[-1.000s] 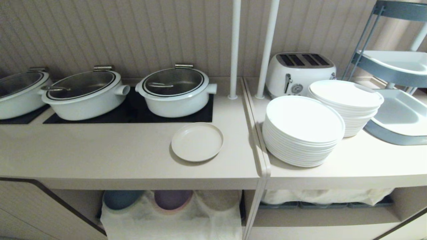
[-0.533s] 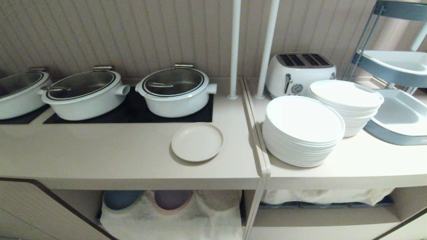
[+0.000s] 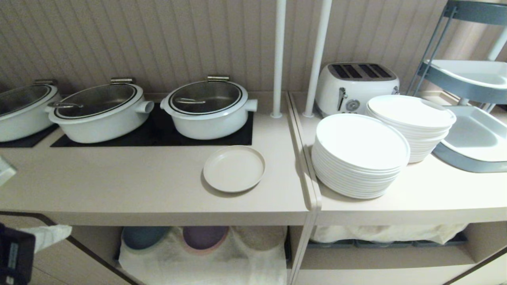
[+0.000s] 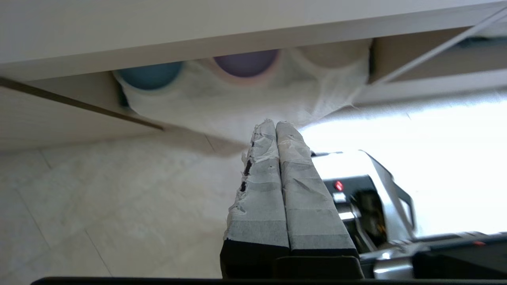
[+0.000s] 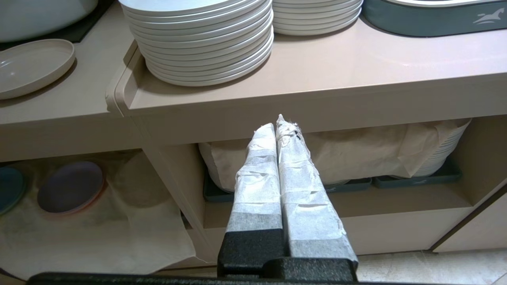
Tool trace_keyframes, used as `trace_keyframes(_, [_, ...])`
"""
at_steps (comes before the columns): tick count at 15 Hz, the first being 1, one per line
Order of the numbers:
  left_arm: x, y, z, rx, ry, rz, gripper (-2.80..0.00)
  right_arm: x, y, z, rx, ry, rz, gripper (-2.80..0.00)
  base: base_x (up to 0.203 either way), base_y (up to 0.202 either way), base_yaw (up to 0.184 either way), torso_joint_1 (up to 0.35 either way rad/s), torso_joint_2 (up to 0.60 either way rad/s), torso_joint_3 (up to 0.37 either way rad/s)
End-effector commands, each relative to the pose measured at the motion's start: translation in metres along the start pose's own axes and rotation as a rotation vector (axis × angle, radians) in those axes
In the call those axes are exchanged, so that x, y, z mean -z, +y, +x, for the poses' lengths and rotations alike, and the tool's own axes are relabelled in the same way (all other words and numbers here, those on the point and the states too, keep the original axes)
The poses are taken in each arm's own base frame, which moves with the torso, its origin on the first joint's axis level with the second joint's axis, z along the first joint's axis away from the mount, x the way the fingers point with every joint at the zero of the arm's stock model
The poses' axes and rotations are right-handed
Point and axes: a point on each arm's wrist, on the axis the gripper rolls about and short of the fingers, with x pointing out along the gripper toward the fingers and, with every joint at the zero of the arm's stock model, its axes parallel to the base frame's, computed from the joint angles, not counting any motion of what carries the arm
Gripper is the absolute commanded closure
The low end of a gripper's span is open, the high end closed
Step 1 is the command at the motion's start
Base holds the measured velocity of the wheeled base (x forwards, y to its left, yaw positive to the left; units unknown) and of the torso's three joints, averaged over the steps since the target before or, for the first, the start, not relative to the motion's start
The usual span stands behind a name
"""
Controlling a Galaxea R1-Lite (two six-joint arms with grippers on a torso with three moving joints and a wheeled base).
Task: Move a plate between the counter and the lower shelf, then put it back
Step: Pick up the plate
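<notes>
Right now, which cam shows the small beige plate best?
Head view: the plate is whole and unobstructed, lying flat on the counter in front of the right-hand pot. The right wrist view catches it cut off at the frame edge. The left wrist view does not show it.

My jaws are wrapped in rough, frayed white tape over black plastic. The plate (image 3: 234, 168) looks matt cream, while the stacked plates (image 3: 360, 154) beside it shine glossy white. The table (image 3: 119, 186) is smooth, matt beige with black glassy hob panels (image 3: 158, 134). Crinkled white cloth (image 3: 206, 261) drapes the lower shelf (image 4: 380, 59). The pots (image 3: 208, 109) are glossy white with metal-trimmed lids.
</notes>
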Motion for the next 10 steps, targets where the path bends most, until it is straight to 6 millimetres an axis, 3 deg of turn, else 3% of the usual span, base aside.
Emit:
trace_keyframes(1, [-0.033,-0.001,0.035,0.044,0.127,-0.008,0.00,0.000,0.000,0.000,0.000,-0.001,0.001,0.00,0.000,0.000,0.000,0.000,0.00,0.000])
trace_keyframes(4, [-0.067,-0.011,0.058,0.081,0.212,-0.009,0.00,0.000,0.000,0.000,0.000,-0.001,0.001,0.00,0.000,0.000,0.000,0.000,0.00,0.000])
trace_keyframes(10, [-0.110,-0.030,0.109,0.108,0.388,-0.069,0.00,0.000,0.000,0.000,0.000,-0.001,0.001,0.00,0.000,0.000,0.000,0.000,0.00,0.000])
